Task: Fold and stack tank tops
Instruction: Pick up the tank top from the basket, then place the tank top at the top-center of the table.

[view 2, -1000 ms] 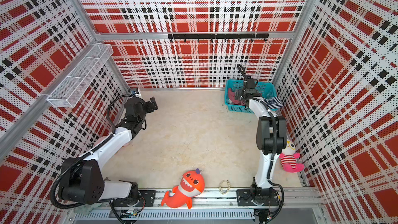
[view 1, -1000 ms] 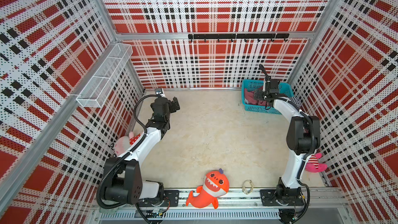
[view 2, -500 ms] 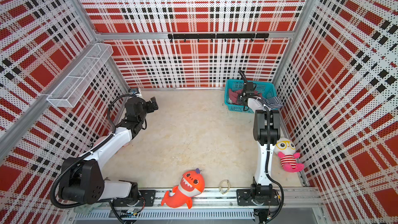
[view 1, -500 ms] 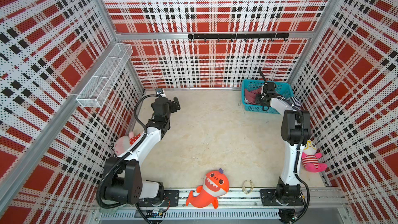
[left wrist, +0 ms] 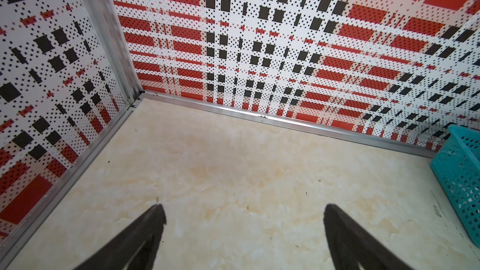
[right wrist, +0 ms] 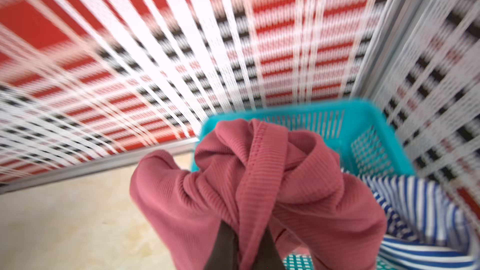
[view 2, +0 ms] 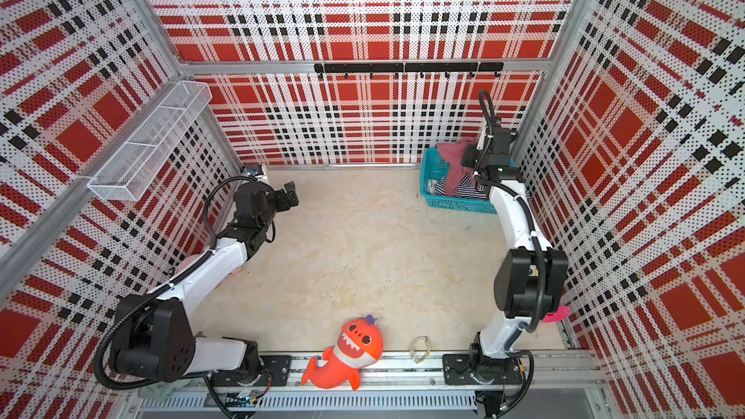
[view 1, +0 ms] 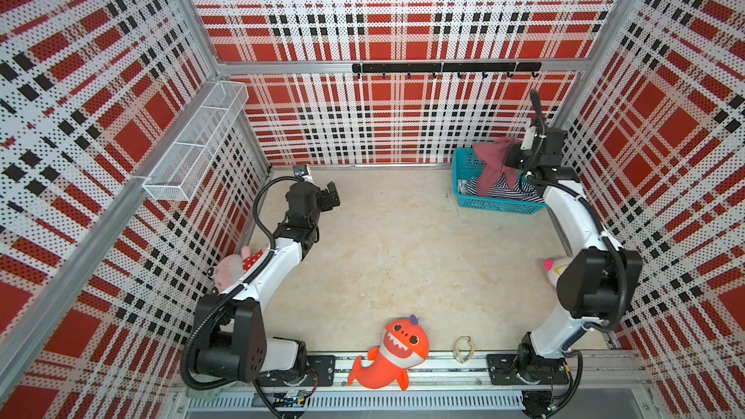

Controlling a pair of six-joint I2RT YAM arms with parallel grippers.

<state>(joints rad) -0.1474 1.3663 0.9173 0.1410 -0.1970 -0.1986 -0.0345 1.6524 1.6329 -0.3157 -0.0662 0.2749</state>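
Now your right gripper (right wrist: 244,229) has clamped shut on the dusty-rose ribbed cloth tank top (view 1: 490,165) and raised it over the teal plastic basket (view 1: 498,206), where the navy-and-white striped cloth top (view 1: 506,191) lies. Your left gripper (left wrist: 242,211) stays wide open.

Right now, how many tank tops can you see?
2. The rose tank top hangs from the right gripper above the teal basket; the striped tank top lies in that basket. More could hide beneath.

White left arm (view 1: 278,259) bent low, left gripper (left wrist: 244,209) spread wide, empty, right arm (view 1: 572,211) stretched forward, right gripper (right wrist: 245,228) pinched on rose-maroon ribbed tank top (right wrist: 298,190)
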